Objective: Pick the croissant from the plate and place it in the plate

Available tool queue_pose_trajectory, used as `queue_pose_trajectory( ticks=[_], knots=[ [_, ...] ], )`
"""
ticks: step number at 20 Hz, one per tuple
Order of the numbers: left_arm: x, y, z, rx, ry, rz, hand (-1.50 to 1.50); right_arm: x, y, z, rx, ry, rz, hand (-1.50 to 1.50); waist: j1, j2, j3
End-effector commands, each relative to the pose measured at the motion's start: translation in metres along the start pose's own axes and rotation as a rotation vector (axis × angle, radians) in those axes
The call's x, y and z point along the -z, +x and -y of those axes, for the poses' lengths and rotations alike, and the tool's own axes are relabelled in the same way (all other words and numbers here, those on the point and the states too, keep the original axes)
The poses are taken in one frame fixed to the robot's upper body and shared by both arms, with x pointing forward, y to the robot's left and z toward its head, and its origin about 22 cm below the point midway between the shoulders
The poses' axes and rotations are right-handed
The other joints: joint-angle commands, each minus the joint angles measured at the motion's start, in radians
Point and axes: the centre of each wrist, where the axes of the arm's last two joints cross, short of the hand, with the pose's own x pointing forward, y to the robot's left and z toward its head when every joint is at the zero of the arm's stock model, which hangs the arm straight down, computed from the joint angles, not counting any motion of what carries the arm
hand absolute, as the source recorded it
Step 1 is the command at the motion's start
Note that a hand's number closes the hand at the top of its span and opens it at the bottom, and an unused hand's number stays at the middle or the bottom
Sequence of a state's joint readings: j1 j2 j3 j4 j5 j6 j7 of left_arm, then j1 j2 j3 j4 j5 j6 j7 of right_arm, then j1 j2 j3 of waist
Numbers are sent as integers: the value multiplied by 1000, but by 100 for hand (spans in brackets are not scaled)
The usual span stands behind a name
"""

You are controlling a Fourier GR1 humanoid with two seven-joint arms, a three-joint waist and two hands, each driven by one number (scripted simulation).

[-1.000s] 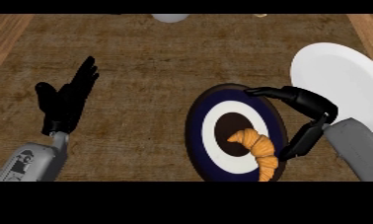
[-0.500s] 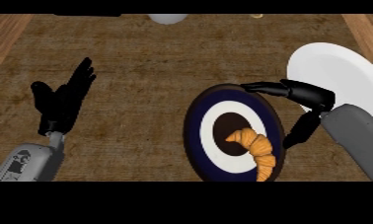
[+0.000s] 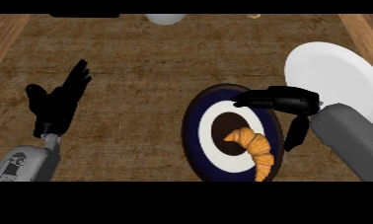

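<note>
Left hand sitting at the left of the frame, fingers straight and pointing up toward the upper right, thumb spread off to the side; holding nothing, resting above its grey forearm in the lower left corner.

Brown mat covering most of the counter; strips of wooden counter showing at the far left and upper right edges.

Pale rounded object peeking in at the top centre, cut off by the frame edge; cannot tell what it is.

Dark plate with a white ring lying right of centre, low in the frame. Croissant lying on its lower right part, reaching to the rim.

Right hand hovering over the upper right rim of the dark plate, fingers curled leftward, thumb hanging down beside the rim; gap between them open, pinching nothing, not touching the croissant.

White plate lying at the right edge, partly behind the right hand.
</note>
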State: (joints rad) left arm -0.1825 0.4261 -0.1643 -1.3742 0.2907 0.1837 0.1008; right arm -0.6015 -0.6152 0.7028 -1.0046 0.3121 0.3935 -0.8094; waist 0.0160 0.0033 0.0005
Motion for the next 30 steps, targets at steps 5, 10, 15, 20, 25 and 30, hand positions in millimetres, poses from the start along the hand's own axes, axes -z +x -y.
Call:
queue_pose_trajectory(
  ticks=[5,10,15,20,25,30],
  knots=[
    [11,11,1,7,8,-5,0,14,-1,4,-59,166,19,-150,-11,-2,0],
    [-3,0,-2,5,13,-10,0,28,10,-11,-83,256,-11,-150,-11,-5,-1],
    [4,-7,17,3,16,-5,0,58,24,-28,-109,226,-24,-150,-16,-4,-1],
    [-14,9,9,2,15,-10,0,51,-1,-27,-113,229,-58,-150,-4,-3,0],
    [3,13,1,-14,12,-7,0,48,7,-32,-170,260,-63,-150,-12,-3,0],
    [2,5,3,-2,21,3,0,58,28,-58,-202,358,-7,150,-20,-6,-1]
  ],
)
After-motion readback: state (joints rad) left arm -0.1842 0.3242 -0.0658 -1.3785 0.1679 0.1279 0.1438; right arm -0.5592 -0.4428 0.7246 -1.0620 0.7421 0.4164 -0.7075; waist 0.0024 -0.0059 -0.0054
